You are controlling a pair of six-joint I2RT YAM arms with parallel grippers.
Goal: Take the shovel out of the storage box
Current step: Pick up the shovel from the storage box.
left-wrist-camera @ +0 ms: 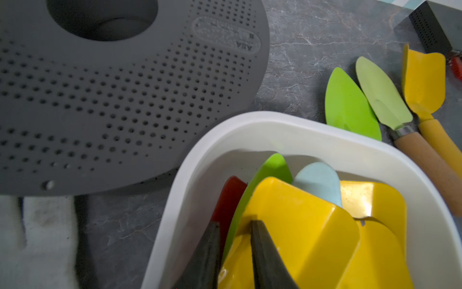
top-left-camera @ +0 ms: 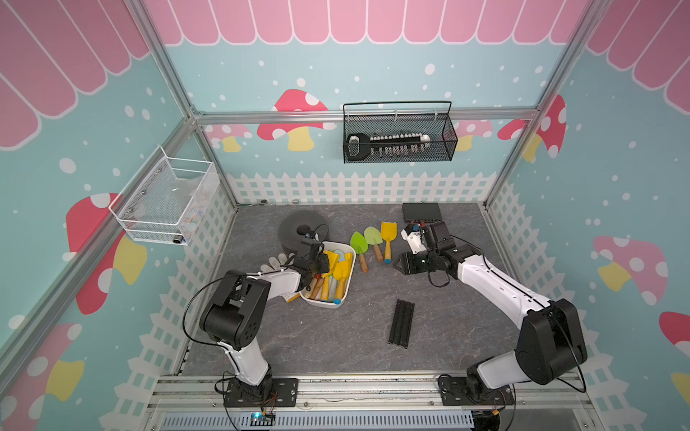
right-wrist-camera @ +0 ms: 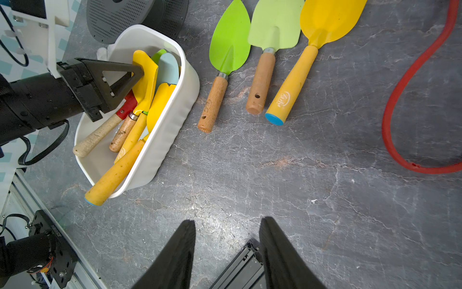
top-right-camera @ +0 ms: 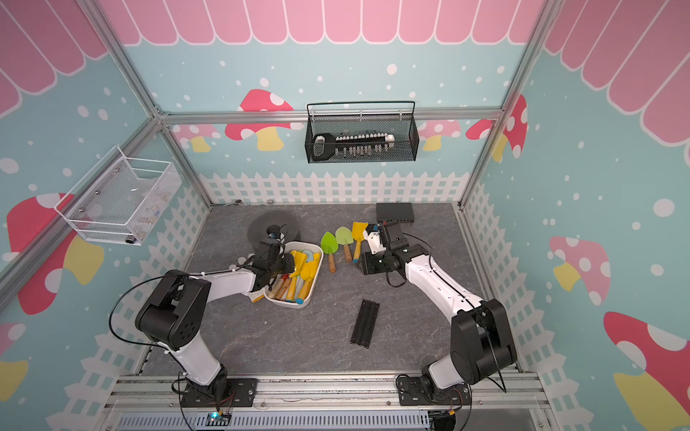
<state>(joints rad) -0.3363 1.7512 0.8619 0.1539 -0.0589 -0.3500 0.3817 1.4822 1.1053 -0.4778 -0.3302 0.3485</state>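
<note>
White storage box, at nine o'clock from table centre, holds mixed shovels. Left gripper has narrow jaws straddling a yellow shovel blade's edge inside; contact unclear. Right gripper, at the box's three o'clock, gapes empty.

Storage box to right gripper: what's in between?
Three loose shovels: green shovel, pale green shovel, yellow shovel. Their handles lie on the table between the box and the right gripper, in both top views.
</note>
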